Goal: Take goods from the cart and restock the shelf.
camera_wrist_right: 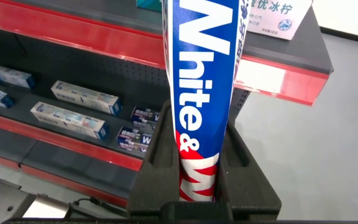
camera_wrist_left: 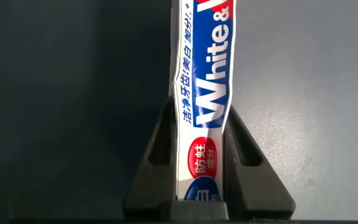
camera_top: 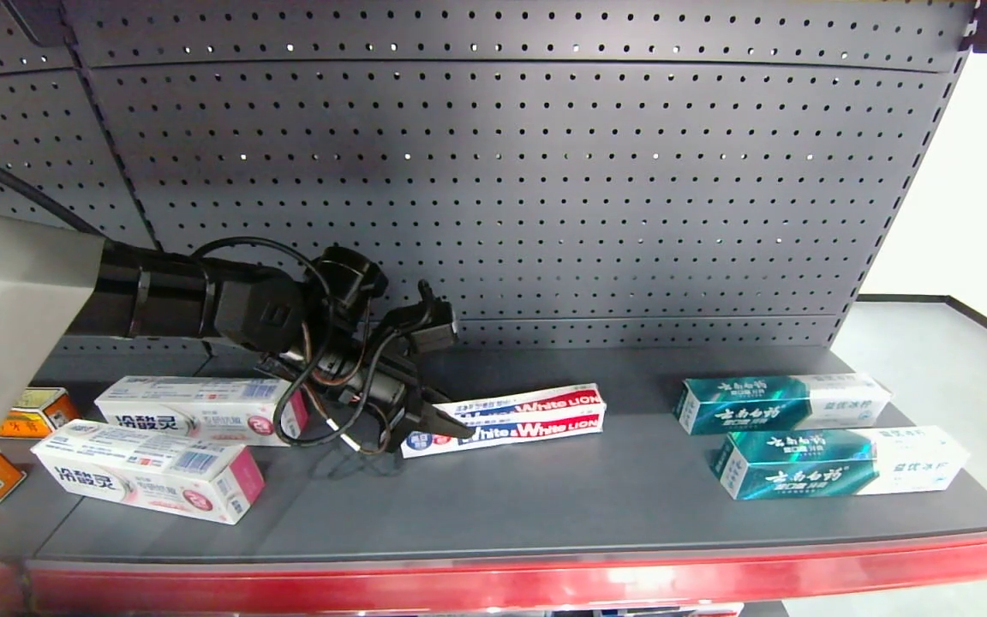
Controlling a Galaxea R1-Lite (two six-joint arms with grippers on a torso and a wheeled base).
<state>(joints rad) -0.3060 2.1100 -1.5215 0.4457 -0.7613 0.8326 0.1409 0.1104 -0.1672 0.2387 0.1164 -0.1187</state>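
Red-white-blue carton (camera_top: 528,416), where's it at? (spotter)

On the shelf deck (camera_top: 545,488), mid-shelf, between the pink-white boxes (camera_top: 194,410) and the teal boxes (camera_top: 780,403). My L gripper (camera_top: 427,422) pinches its L end, fingers pressed on both narrow sides. (me)

Which way does it run from your fingers? (spotter)

Straight out from the tips, long axis going R along the shelf, far end angled a bit twd the pegboard (camera_top: 545,214). Left wrist cam agrees: carton (camera_wrist_left: 207,68) leaves the L gripper (camera_wrist_left: 197,107) dead ahead. Looks laid flat, tho I can't swear the pinched end touches. (me)

So next? (spotter)

My guess: keep the fingers shut, draw the carton twd the front lip to square it up, then let go. (me)

And the R side? (spotter)

R gripper (camera_wrist_right: 197,118) is clamped on a second carton (camera_wrist_right: 201,68), also pointing straight out, down below the red front lip (camera_wrist_right: 284,81). L arm's the near one here; R goes after, I reckon. (me)
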